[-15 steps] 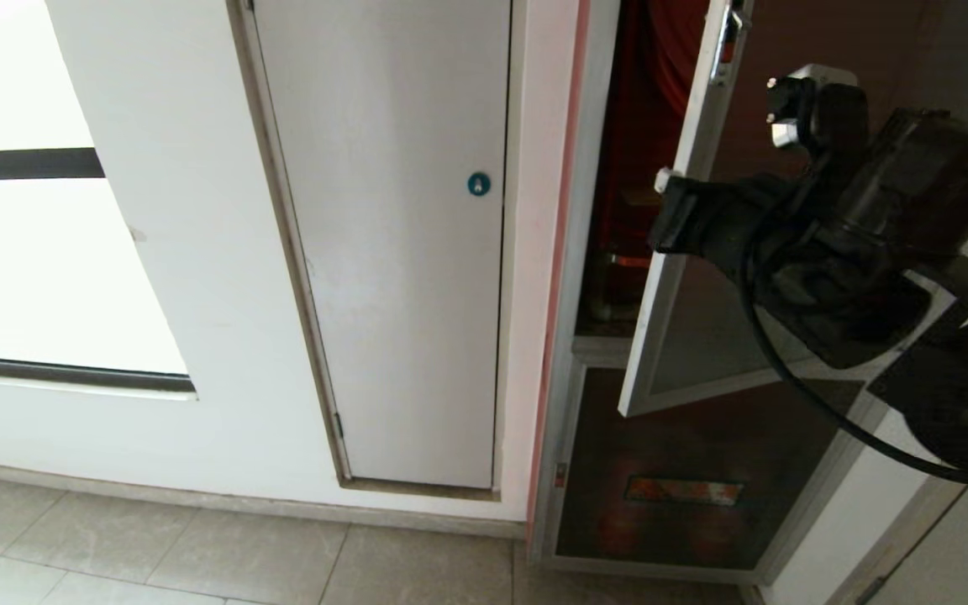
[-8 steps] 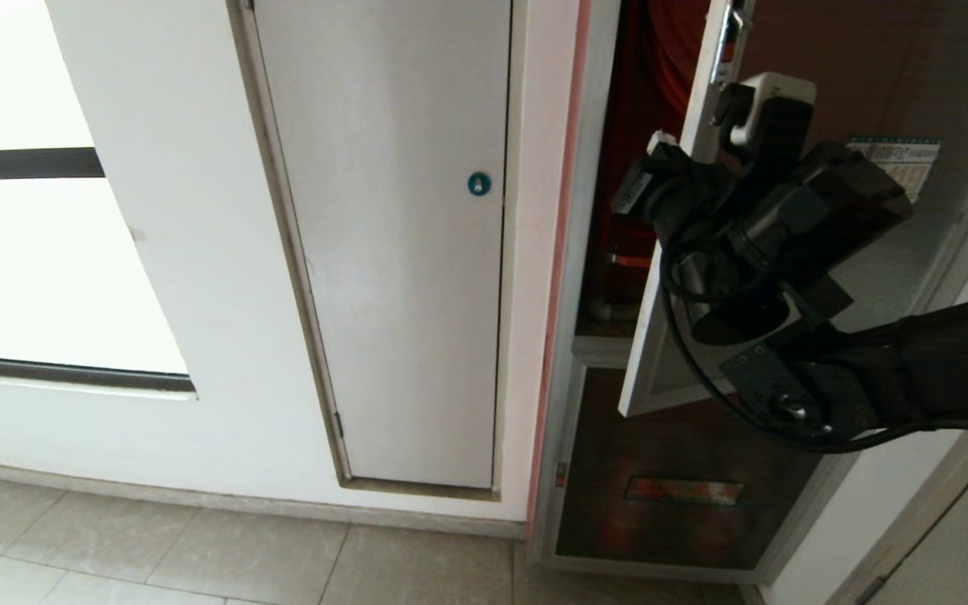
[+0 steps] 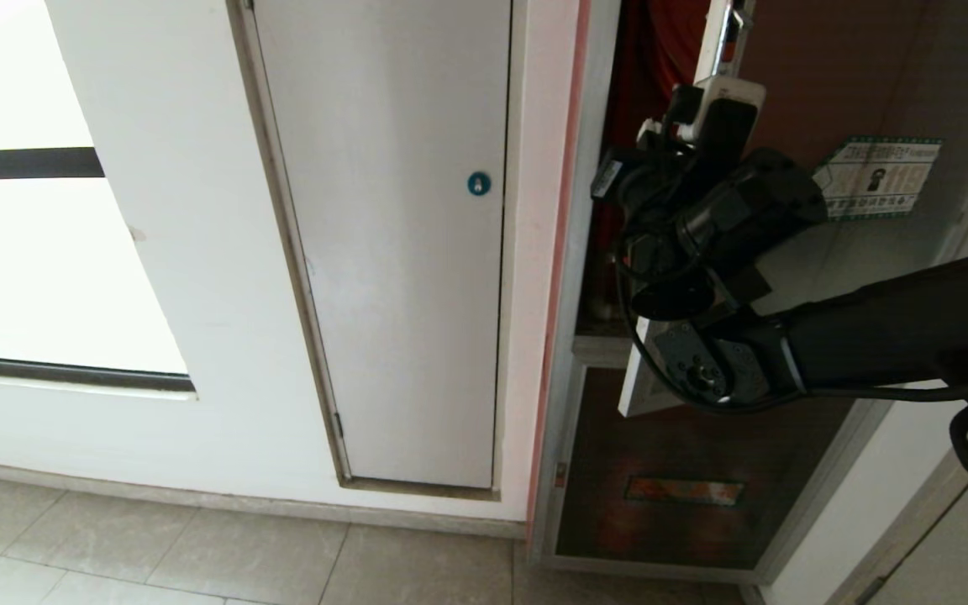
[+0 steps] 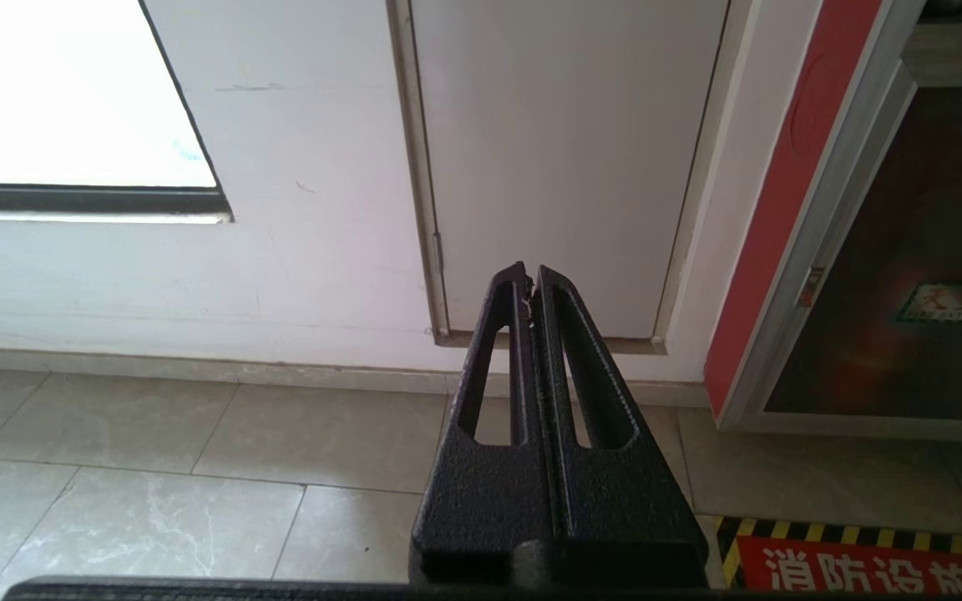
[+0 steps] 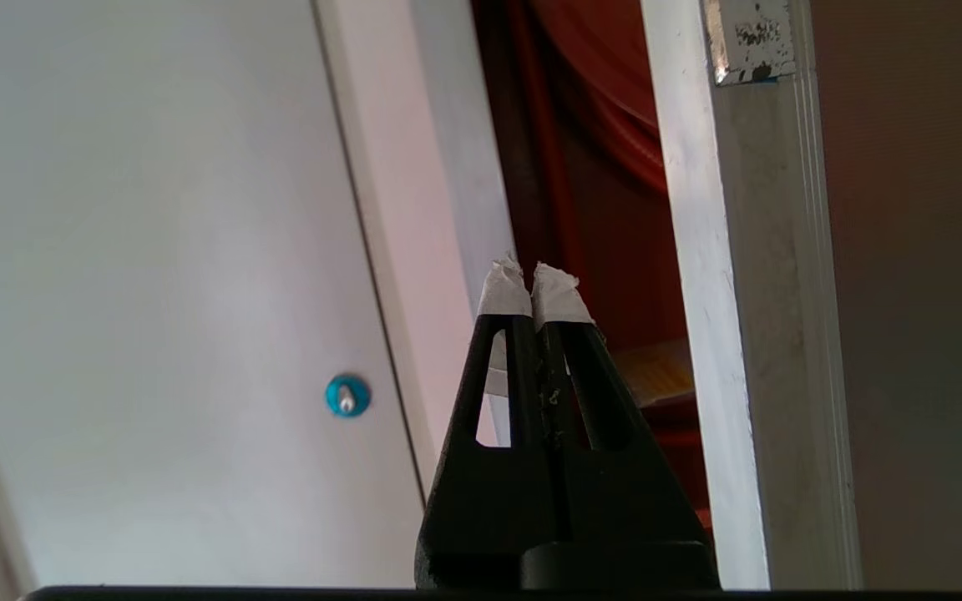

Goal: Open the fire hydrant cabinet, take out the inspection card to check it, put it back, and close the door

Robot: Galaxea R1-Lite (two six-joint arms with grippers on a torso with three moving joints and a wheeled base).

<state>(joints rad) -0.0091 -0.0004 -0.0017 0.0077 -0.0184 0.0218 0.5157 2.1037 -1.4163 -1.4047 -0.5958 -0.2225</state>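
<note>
White wall [image 3: 198,277] ahead of me. Bright window [image 3: 30,269], dark frame, dark bar across it; daylight washes the glass out. Beside it a plain white panel door [image 3: 400,294] with a round blue lock [image 3: 478,183]. Pale marbled floor tiles [image 3: 198,555] below; hazard-striped red floor marking [image 4: 865,563] near the wall.

By my left claw, a red floor sign with white characters [image 4: 865,572] reads 消防设施; other labels are illegible.

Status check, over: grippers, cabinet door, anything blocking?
Right gripper shut, empty, at gap beside ajar silver-framed dark glass door. Left gripper shut, parked. Nothing blocking.
</note>
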